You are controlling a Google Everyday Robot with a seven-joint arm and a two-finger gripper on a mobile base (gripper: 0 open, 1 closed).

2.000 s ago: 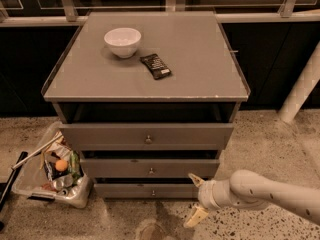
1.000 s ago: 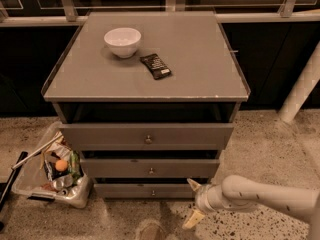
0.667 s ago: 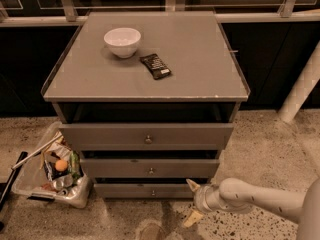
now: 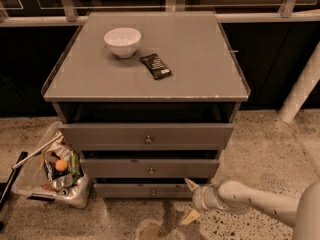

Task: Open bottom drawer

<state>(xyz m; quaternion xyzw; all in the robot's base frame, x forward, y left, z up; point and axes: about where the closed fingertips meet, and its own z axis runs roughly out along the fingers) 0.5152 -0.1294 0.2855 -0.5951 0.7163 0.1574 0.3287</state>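
The grey cabinet has three drawer fronts. The bottom drawer (image 4: 145, 190) is the slimmest front, just above the floor, with a tiny metal knob (image 4: 153, 192) at its middle. It sits flush with the others. My gripper (image 4: 190, 200) is low at the cabinet's lower right, at the right end of the bottom drawer front. Its two yellowish fingers (image 4: 191, 184) are spread apart, one up by the drawer's right corner, one down near the floor. It holds nothing. The white arm (image 4: 260, 201) reaches in from the right.
The top drawer (image 4: 147, 136) and middle drawer (image 4: 150, 168) stack above. A white bowl (image 4: 122, 41) and a dark snack packet (image 4: 155, 66) lie on the cabinet top (image 4: 200, 59). A clear bin of trash (image 4: 52, 171) stands on the floor at the left. A white post (image 4: 300, 91) rises at the right.
My gripper and arm have crept a little to the left, toward the right end of the bottom drawer. The drawers have not moved.
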